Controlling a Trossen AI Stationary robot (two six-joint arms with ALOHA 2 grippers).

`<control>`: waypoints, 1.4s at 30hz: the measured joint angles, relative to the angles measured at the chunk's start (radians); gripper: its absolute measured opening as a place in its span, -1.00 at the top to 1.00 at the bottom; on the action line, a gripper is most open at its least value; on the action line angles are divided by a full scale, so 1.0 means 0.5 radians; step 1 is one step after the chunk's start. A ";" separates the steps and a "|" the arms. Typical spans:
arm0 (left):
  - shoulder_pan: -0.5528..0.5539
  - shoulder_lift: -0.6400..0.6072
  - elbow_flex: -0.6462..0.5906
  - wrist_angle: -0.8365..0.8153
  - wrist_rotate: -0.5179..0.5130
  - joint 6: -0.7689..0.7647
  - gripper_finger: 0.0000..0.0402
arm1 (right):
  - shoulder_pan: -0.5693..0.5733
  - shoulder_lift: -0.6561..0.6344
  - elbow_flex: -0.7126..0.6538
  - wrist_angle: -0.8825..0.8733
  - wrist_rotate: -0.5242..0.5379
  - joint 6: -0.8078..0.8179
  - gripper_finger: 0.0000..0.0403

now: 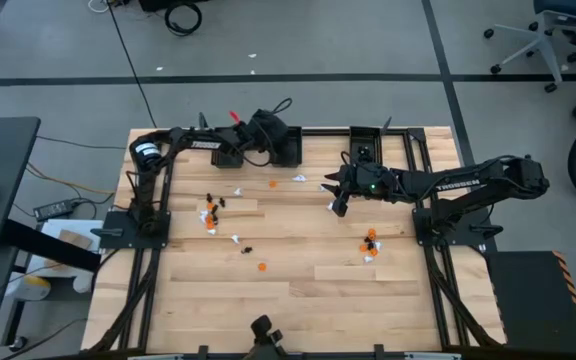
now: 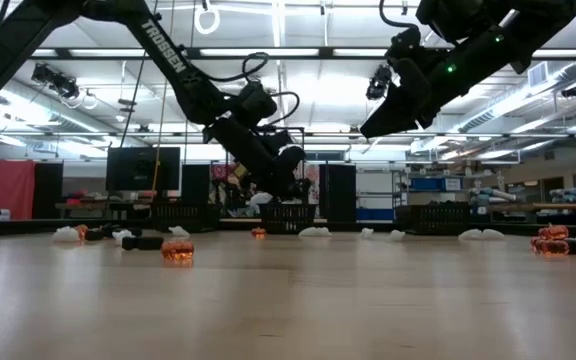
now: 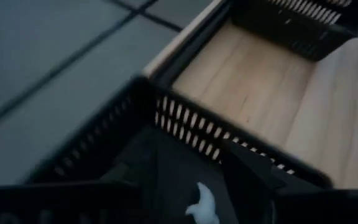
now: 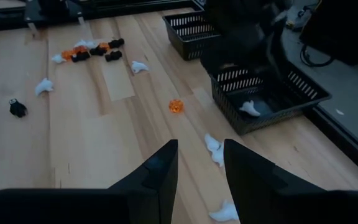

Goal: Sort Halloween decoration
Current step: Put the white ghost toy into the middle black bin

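Only the wrist views show a white trinket (image 3: pixel 202 205) in the bin (image 3: pixel 185 118) beneath the parted, empty left gripper (image 3: pixel 179 186).

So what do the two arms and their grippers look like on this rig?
Both arms are dark, near-black jointed links. The right arm carries white TROSSEN lettering and a small green light near its wrist. Black cables loop around the left arm near its wrist. The right gripper has two flat, dark, tapered fingers.
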 joint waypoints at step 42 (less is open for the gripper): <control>-1.088 -0.924 -1.232 0.046 -0.557 0.184 0.23 | 0.009 0.001 -0.005 -0.067 0.070 -0.053 0.33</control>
